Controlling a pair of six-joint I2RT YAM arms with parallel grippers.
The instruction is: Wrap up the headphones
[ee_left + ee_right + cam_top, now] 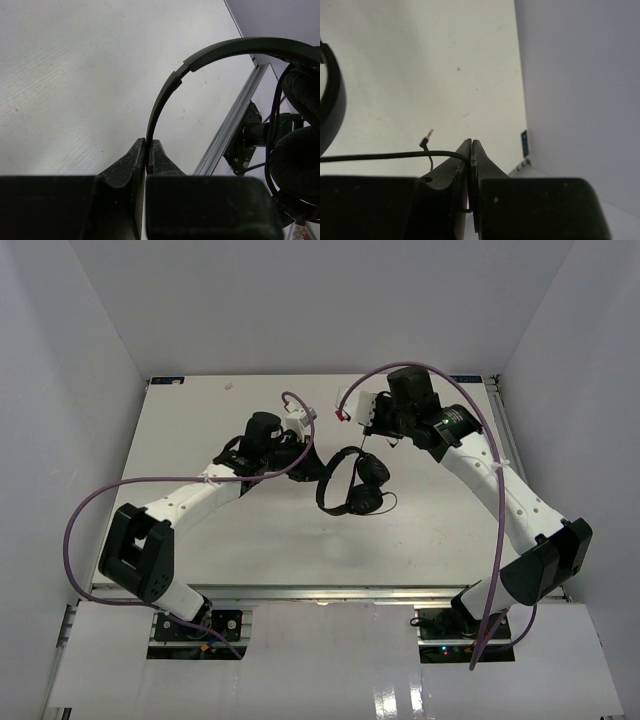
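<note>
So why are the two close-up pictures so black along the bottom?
Left wrist: the left gripper sits unlit against the bright table, a silhouette; the headband is sharp. Right wrist: same with the right gripper; the cord is crisp. Top external: soft, even light.

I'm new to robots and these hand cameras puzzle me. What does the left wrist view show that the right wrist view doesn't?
Only left wrist: the left gripper pinching the headband, with both padded earcups at the right. Only right wrist: the right gripper pinching the thin cord, its plug visible nearby. Both: shut jaws, the white table and part of the black headphones.
</note>
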